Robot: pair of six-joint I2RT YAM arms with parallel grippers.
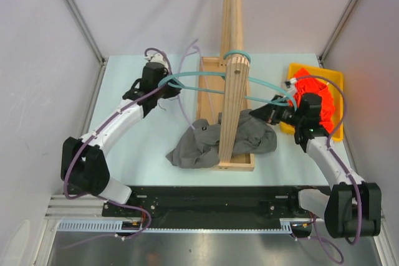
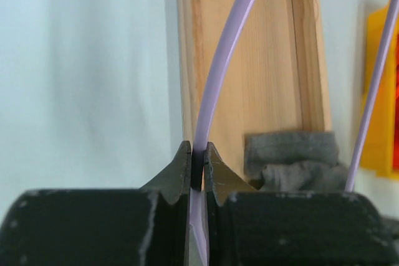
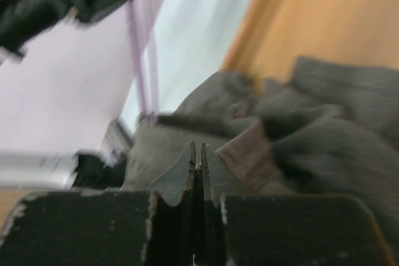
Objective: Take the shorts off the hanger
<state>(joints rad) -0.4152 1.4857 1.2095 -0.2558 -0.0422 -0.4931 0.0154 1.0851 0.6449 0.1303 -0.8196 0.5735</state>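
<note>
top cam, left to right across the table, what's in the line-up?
left claw → wooden post → right claw → orange-red shorts. The grey shorts are left out because they lie on both sides of the post.

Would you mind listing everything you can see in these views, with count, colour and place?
table: one, pale blue-green, under everything.
wooden stand: one, light wood, upright post on a tray-like base, mid-table.
hangers: two, one teal, hooked round the post, spreading to both sides; one lilac, in the left gripper.
grey shorts: one pair, dark grey, crumpled over the stand's base.
yellow bin: one, far right of the table.
orange-red shorts: one pair, in the bin.
arms: two, white and black, bases at the near edge.
lilac cable: lilac, loops by the left wrist.
left gripper: black, shut on the lilac hanger, near the teal hanger's left end.
right gripper: black, shut, holding nothing visible, above the grey shorts.
</note>
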